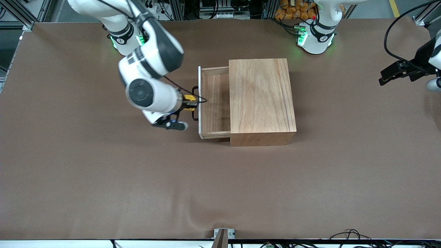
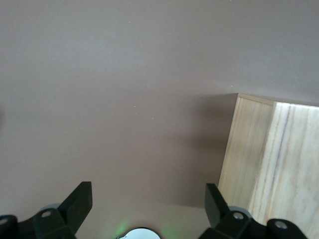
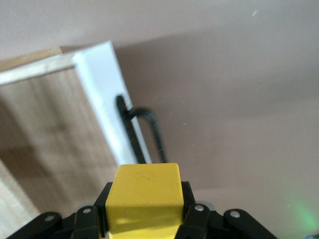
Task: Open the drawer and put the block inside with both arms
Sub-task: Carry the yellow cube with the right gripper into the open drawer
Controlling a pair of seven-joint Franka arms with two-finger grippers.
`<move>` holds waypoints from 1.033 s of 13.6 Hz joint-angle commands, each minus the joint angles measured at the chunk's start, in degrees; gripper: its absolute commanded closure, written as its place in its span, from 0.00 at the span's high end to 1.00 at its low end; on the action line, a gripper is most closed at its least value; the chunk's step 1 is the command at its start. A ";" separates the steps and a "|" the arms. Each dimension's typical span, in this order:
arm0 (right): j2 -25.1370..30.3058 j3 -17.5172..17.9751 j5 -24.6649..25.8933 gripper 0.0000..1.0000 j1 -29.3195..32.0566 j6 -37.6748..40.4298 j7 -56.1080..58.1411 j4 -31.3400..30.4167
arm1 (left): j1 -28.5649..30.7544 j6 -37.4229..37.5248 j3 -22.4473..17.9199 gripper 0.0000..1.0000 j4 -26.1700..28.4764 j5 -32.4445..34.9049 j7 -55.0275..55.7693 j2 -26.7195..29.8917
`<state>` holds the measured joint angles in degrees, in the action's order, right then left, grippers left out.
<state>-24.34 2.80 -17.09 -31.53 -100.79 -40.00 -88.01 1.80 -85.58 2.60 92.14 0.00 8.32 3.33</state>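
The wooden box (image 1: 262,100) stands mid-table with its drawer (image 1: 215,103) pulled out toward the right arm's end; the white front panel (image 1: 199,103) and black handle (image 1: 195,103) show. My right gripper (image 1: 190,102) is shut on the yellow block (image 1: 188,100), hovering just in front of the drawer's handle. In the right wrist view the block (image 3: 145,199) sits clamped between both fingers, with the handle (image 3: 137,132) and the drawer's wooden floor (image 3: 55,139) past it. My left gripper (image 1: 396,72) waits open above the table at the left arm's end, with the box's corner (image 2: 269,159) in its wrist view.
Brown table surface (image 1: 137,179) spreads on every side of the box. Black cables hang near the left gripper (image 1: 392,38). Orange objects (image 1: 294,10) lie off the table's edge by the left arm's base.
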 commanded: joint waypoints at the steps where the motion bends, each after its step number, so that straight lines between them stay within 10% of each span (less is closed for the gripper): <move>1: -0.62 -0.96 -0.83 0.00 -4.15 -3.61 -3.95 0.30 | 1.01 0.06 0.12 1.00 0.67 -1.32 -2.51 1.24; 7: -3.78 -1.05 -0.22 0.00 -7.14 -9.23 -5.95 0.12 | 1.27 0.24 0.21 1.00 0.68 -1.32 -3.48 1.24; 10: -5.45 -1.05 -0.13 0.32 -8.02 -10.39 -7.02 0.12 | 1.27 0.24 0.12 1.00 0.67 -1.32 -3.57 1.24; 11: -5.46 -1.13 -0.13 0.54 -7.85 -10.13 -7.02 0.12 | 1.36 0.24 0.12 1.00 0.76 -1.32 -3.57 1.24; 12: -5.37 -1.13 -0.13 1.00 -7.32 -9.87 -7.02 0.12 | 1.36 0.24 0.12 1.00 0.76 -1.32 -3.57 1.24; 14: -4.93 -1.22 -0.31 1.00 -7.06 -9.52 -7.63 0.73 | 1.36 0.24 0.12 1.00 0.68 -1.32 -3.57 1.24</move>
<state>-30.27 2.00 -17.04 -38.62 -111.20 -46.17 -88.00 2.36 -85.51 2.51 92.14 -0.01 6.04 3.36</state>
